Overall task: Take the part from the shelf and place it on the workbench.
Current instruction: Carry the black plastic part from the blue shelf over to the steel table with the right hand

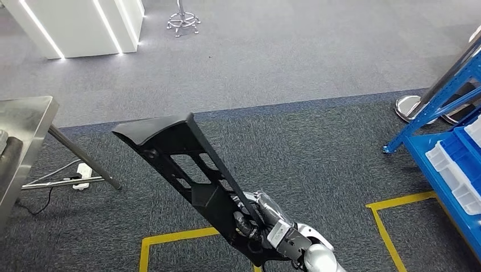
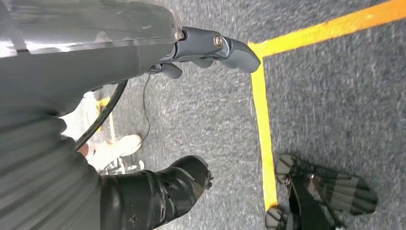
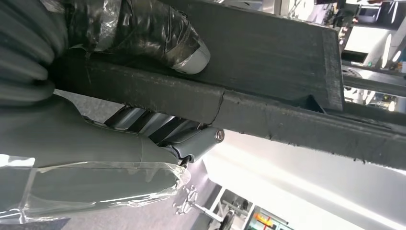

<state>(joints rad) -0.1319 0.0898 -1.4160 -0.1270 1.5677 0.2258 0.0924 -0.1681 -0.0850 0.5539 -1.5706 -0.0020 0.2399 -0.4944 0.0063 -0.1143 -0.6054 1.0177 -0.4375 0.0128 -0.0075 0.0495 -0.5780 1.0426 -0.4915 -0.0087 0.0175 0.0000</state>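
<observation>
My right hand (image 1: 262,224) grasped the long, rigid black plastic bracket (image 1: 176,156) at its lower end, so it was likely lever-heavy; my left hand (image 2: 201,52) hung released.

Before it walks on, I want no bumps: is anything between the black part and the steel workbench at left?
Nothing visible: the right robot hand holds the black part, and only bare carpet lies between it and the workbench. A power strip lies under the bench.

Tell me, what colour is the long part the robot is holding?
Black. The long part held by the right hand shows best in the head view.
</observation>
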